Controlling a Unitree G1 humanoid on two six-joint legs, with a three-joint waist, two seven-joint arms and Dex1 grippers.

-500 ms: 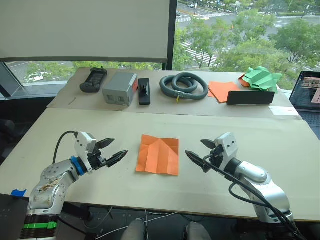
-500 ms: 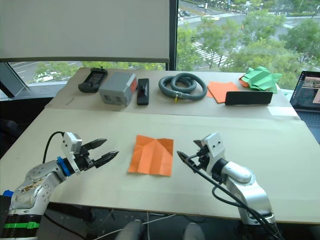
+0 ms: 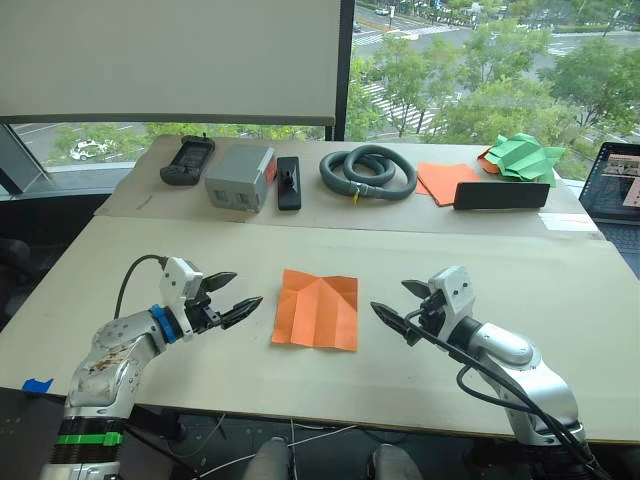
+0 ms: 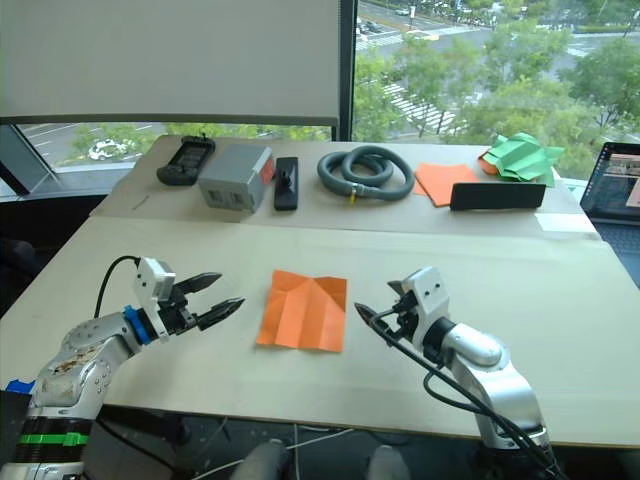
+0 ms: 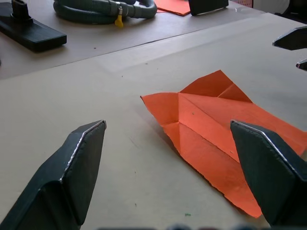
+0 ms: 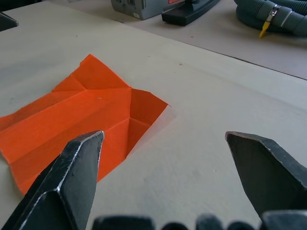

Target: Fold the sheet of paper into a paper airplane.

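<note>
both grippers, left gripper (image 3: pixel 228 298) and right gripper (image 3: pixel 397 307), hover spread wide either side of the creased orange sheet of paper (image 3: pixel 317 308), ready to pinch its edges.

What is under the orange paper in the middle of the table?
The sheet of paper lies creased on the bare tan table, between the open left gripper and open right gripper. Whatever lies directly beneath it is covered; nothing pokes out at its edges.

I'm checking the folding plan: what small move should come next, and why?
Probably bring the left gripper in to the near left edge of the sheet of paper. The sheet lies flat and creased between both open grippers, untouched; the right gripper hovers beside its other edge.
</note>
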